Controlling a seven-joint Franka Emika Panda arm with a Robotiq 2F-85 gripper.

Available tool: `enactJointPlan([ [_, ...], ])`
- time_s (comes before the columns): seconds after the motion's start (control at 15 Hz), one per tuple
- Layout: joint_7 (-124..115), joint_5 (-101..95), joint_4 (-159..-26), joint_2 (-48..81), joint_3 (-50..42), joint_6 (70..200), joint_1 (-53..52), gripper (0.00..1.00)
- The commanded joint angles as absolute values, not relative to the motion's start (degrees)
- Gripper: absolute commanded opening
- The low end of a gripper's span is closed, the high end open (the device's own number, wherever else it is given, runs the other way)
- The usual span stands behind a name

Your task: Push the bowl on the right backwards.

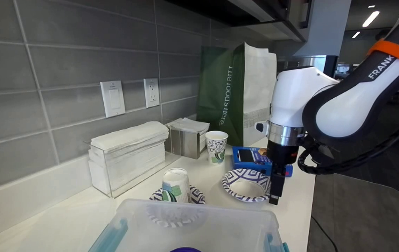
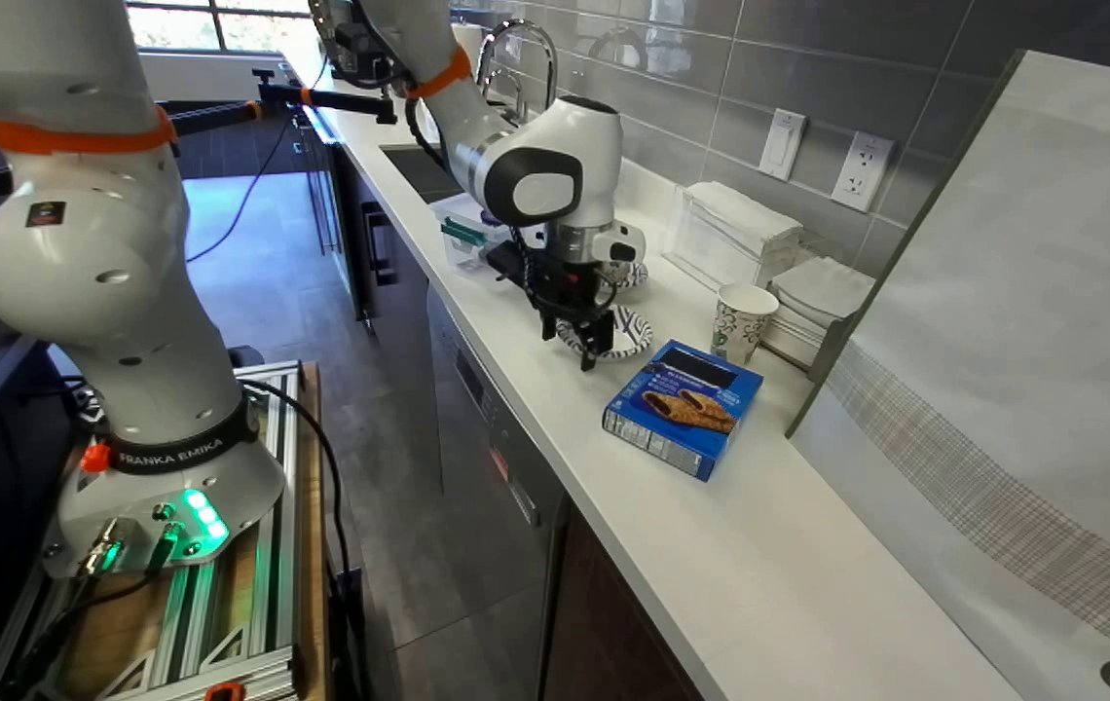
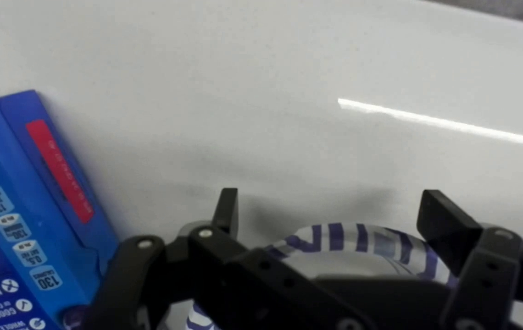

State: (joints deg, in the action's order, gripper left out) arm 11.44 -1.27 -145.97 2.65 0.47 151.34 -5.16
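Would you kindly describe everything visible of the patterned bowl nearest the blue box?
The bowl is round, shallow and white, with a dark blue geometric pattern around its wide rim, and looks like disposable paper. It sits upright on the counter, close to the blue box. The open gripper is at its rim; whether they touch, I cannot tell.

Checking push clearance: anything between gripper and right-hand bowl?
Nothing visible: in the wrist view, part of the bowl shows through the gap of the open gripper; the blue box lies to one side.
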Motion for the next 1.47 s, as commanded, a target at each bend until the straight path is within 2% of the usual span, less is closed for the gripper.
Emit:
enactJointPlan([
  [0.0, 10.6, -0.2, -145.4, 5.1, 1.6, 156.8, -4.1, 1.00],
  [1.4, 18.7, -0.1, -135.6, 14.8, 5.2, 167.9, 0.1, 1.00],
])
